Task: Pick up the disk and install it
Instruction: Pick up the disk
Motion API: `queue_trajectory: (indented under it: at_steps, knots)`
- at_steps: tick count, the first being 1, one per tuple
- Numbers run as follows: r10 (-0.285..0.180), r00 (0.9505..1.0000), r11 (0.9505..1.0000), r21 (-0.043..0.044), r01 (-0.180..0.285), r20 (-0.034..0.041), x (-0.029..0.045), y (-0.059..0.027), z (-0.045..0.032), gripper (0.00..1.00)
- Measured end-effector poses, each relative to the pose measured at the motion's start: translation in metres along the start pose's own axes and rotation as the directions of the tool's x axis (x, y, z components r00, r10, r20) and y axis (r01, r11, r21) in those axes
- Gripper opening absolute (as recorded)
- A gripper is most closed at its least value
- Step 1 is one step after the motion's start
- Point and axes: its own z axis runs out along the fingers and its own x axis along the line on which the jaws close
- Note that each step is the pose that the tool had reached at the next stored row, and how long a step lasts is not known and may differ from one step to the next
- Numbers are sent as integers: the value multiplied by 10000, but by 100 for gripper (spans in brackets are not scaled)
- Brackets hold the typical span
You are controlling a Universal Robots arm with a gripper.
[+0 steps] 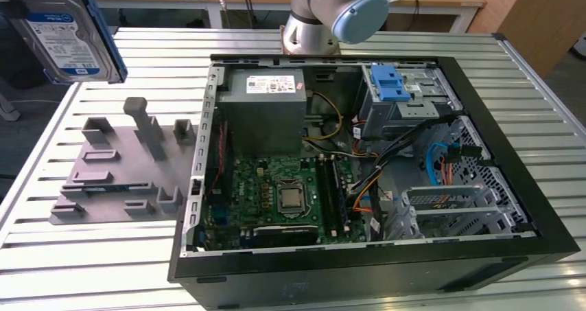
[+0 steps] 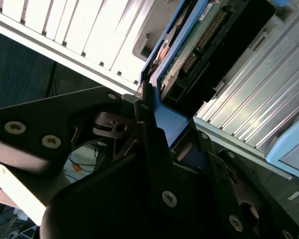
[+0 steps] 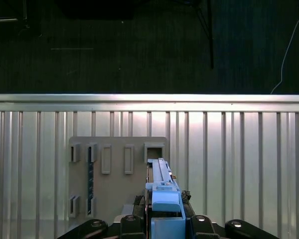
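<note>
— Disk (image 1: 64,33) on the table (image 1: 92,256), or in the hand (image 3: 164,201)?
— In the hand. It is closed on the blue bracket (image 3: 167,211) at one end, and the drive hangs edge-on in the air, clear above the grey fixture board (image 1: 119,167) that lies by the table edge at the exterior view's left
— Which step is that, by your reckoning?
— Pick-up looks done, so I'd call this the carry. Nothing of the install shows. The silver drive cage (image 1: 403,98), blue latch (image 1: 391,84) on top, sits inside the open computer case (image 1: 366,277) mid-table, well apart from the held disk
— And what does the move across call for?
— My judgement: clearing the case's black wall, turning the drive to match the cage's opening, and a firm grip, since only the bracket is held
</note>
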Motion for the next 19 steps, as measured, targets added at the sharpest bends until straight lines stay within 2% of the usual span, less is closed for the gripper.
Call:
queue_trajectory:
  at_steps: [19]
  knots:
    - [-1,10000,10000,-2,1,-1,0,1,-48,36]
